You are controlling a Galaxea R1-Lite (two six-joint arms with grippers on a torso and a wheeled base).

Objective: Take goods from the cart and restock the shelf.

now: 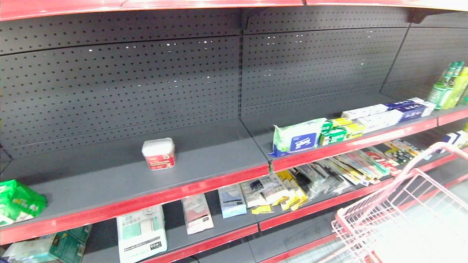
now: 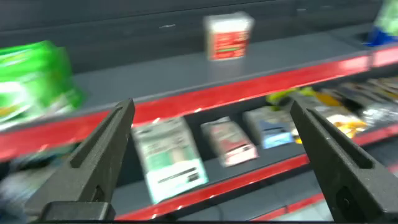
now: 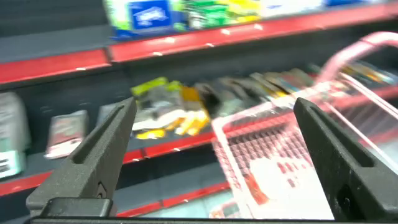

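Observation:
A pink wire cart (image 1: 406,223) stands at the lower right of the head view, in front of the red-edged grey shelf (image 1: 153,197). On the upper shelf board sits a small red and white tub (image 1: 158,153); the left wrist view has it too, as the tub (image 2: 227,35). My left gripper (image 2: 214,155) is open and holds nothing, facing the shelves from a distance. My right gripper (image 3: 217,155) is open and bare too, with the cart (image 3: 273,162) seen between its fingers.
On the upper board lie a green pack (image 1: 18,201) at far left, a wipes pack (image 1: 298,137), small green boxes (image 1: 338,131) and long white boxes (image 1: 380,115). Green bottles (image 1: 448,86) stand at far right. The lower board holds several flat packets (image 1: 140,233).

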